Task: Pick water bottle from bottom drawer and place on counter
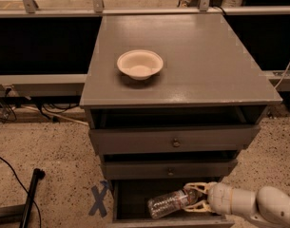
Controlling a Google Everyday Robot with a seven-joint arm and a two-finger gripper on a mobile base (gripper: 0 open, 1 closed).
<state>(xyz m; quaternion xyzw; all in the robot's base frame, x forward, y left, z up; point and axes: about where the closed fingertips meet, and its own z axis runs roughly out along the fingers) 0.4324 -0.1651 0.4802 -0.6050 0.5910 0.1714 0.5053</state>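
The water bottle (167, 203) is clear and ribbed with a reddish band near its neck. It lies in the open bottom drawer (135, 198), tilted with the neck end higher on the right. My gripper (192, 197) reaches into the drawer from the right. Its pale fingers (198, 187) close above and below the bottle's neck end. The counter (206, 65) is the flat grey top of the cabinet, above the drawers.
A white bowl (140, 64) sits on the counter's left half. The two upper drawers with round knobs (176, 142) stand slightly open above the bottom drawer. A blue X (99, 199) marks the floor at the left, near a black pole (29, 198) and cables.
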